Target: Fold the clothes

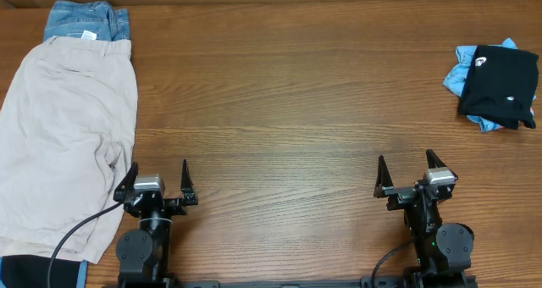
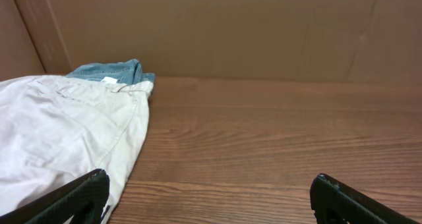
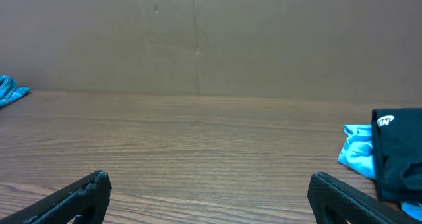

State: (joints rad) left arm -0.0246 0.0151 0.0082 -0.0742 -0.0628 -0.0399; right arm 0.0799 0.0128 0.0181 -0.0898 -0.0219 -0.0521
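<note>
The clothes lie in two groups. Beige shorts (image 1: 63,144) (image 2: 59,132) are spread flat at the table's left, over blue denim (image 1: 85,21) (image 2: 112,71). A folded black T-shirt (image 1: 501,85) (image 3: 399,155) with a small white logo rests on a light-blue tee (image 1: 461,74) (image 3: 356,155) at the far right. My left gripper (image 1: 158,171) (image 2: 208,184) stands open at the front left, its left finger beside the shorts' edge. My right gripper (image 1: 407,165) (image 3: 210,184) stands open at the front right, nothing between its fingers.
A brown cardboard wall (image 2: 231,33) (image 3: 198,39) runs along the table's back edge. Dark fabric (image 1: 34,271) peeks from under the shorts at the front left corner. A black cable (image 1: 72,237) crosses the shorts near the left arm's base. Bare wood (image 1: 296,110) lies between the piles.
</note>
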